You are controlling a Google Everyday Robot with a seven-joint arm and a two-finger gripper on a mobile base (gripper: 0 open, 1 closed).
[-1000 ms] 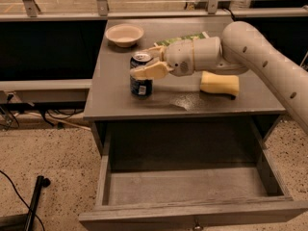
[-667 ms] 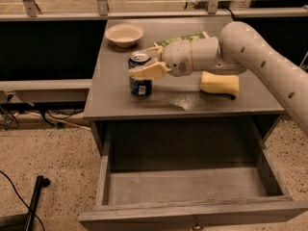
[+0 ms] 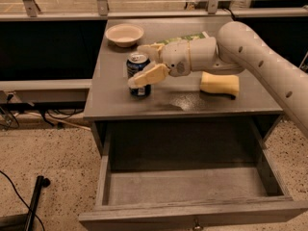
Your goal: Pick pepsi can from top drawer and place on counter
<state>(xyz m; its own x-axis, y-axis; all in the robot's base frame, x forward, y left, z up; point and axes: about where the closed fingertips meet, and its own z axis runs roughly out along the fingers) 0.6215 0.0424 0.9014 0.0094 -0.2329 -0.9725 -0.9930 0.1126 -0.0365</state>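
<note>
While the can (image 3: 136, 67) stands upright on the left part of the counter (image 3: 183, 102), we see our gripper (image 3: 140, 64) open around it, one finger across its front and the other behind its top. Below, the top drawer (image 3: 185, 189) hangs open. A bowl (image 3: 124, 34) sits behind the can, and a yellow sponge (image 3: 219, 84) lies to its right.

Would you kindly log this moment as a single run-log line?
pepsi can upright on counter | gripper at can | top drawer open, empty
</note>
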